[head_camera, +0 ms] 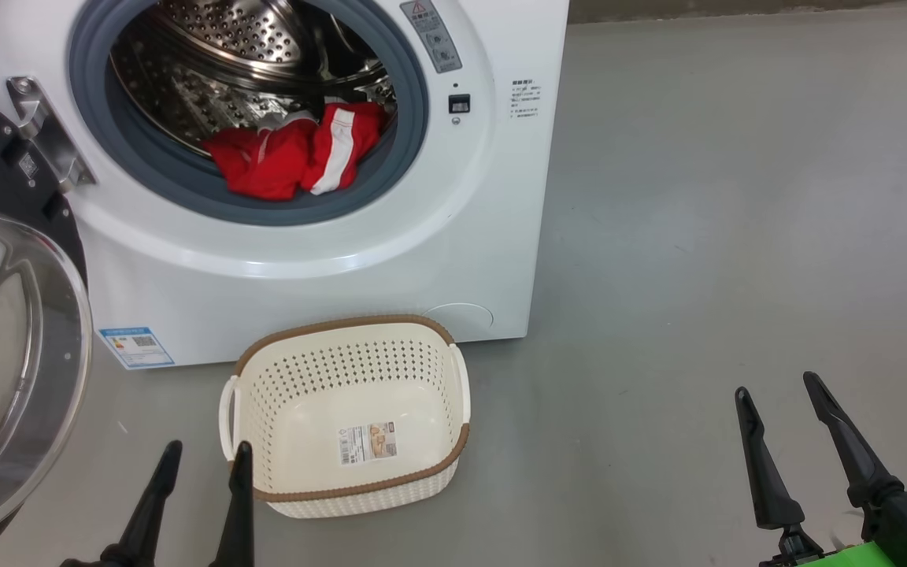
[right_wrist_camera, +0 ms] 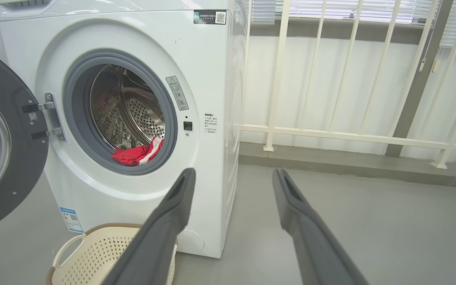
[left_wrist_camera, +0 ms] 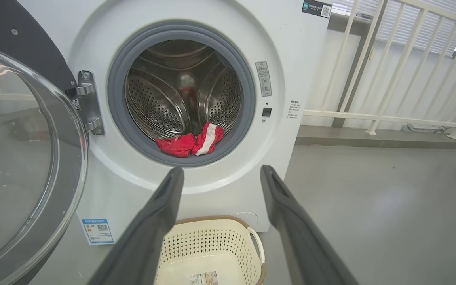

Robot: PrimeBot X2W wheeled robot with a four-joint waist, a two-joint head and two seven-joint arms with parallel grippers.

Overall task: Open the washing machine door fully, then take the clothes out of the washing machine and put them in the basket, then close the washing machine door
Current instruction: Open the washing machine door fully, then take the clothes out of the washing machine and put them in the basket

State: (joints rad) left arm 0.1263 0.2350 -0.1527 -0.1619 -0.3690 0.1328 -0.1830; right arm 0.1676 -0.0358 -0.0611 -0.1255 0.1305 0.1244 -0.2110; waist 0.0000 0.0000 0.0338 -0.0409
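The white washing machine (head_camera: 327,283) stands before me with its round black door (head_camera: 5,354) swung wide open to the left, glass bowl facing me. Red and white clothes (head_camera: 296,153) lie at the front lip of the steel drum, against the grey gasket. The cream basket (head_camera: 351,417) sits on the floor right below the opening, with nothing in it. My left gripper (head_camera: 205,453) is open, low, beside the basket's left handle. Far to the right, my right gripper (head_camera: 776,386) is open over bare floor. From the left wrist, the clothes (left_wrist_camera: 190,142) lie beyond its open fingers.
Grey floor (head_camera: 737,236) spreads wide to the right of the machine. A white railing (right_wrist_camera: 331,134) on a low kerb runs behind and to the right, seen in both wrist views. The open door takes up the space at the left.
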